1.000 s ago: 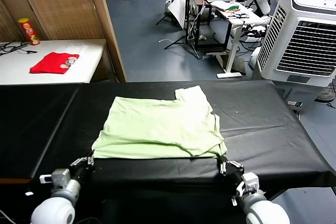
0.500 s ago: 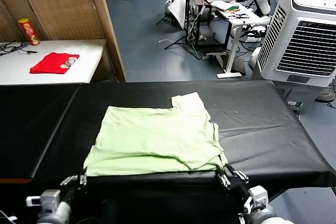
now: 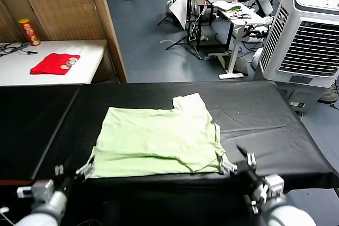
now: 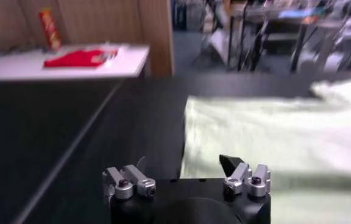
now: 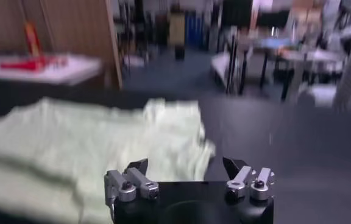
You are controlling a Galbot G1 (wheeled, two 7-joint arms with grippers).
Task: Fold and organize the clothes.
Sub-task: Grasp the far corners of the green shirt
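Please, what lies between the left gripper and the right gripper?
In the head view, the near hem of the light-green shirt lies between the left gripper and right gripper.

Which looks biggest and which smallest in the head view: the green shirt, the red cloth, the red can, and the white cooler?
1. Green shirt, lying nearest the camera, so its lead is partly nearness.
2. White cooler, cut by the frame edge.
3. Red cloth.
4. Red can.

The shirt [image 3: 158, 141] lies on the table [image 3: 265, 120], toward its front edge. The left gripper [image 3: 71, 172] sits at the shirt's front left corner, the right gripper [image 3: 238, 163] at its front right corner.
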